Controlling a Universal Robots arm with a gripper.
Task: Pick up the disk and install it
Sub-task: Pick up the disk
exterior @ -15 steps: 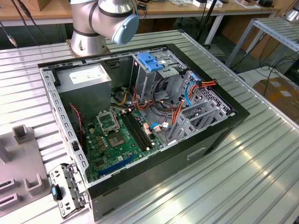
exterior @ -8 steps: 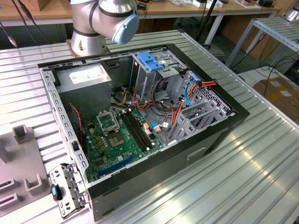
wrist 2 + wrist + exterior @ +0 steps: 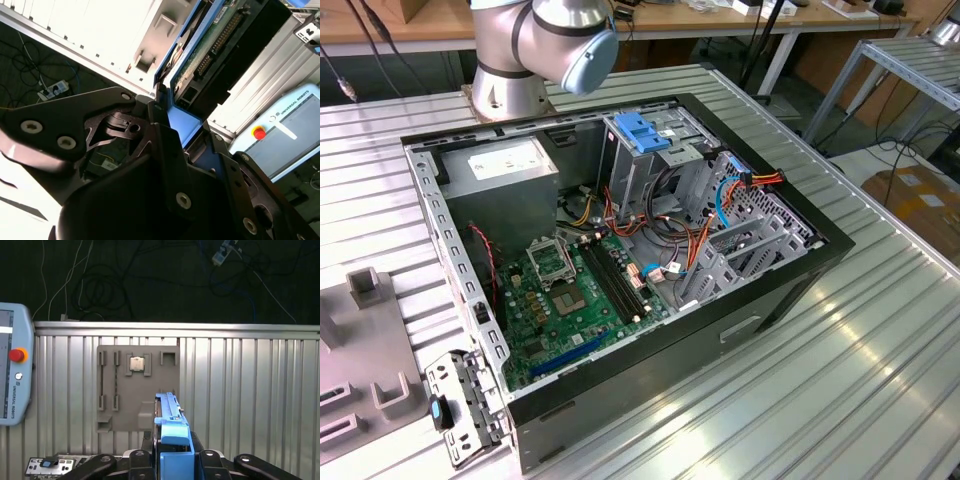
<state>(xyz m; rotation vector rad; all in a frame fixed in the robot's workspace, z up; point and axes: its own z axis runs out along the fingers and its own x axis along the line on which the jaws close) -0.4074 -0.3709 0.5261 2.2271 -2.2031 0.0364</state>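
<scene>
- The jaws pinched the disk (image 3: 169, 412) edge-on in both wrist views, its blue rail sitting in the gripper (image 3: 174, 462).
- At the exterior view's left, a grey fixture plate (image 3: 360, 350) lay on the ribbed metal table (image 3: 880, 330).
- To its right stood the open computer case (image 3: 620, 260), motherboard exposed.

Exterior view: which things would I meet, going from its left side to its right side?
Grey plate → power supply → blue latch → orange cables → cardboard box.
</scene>
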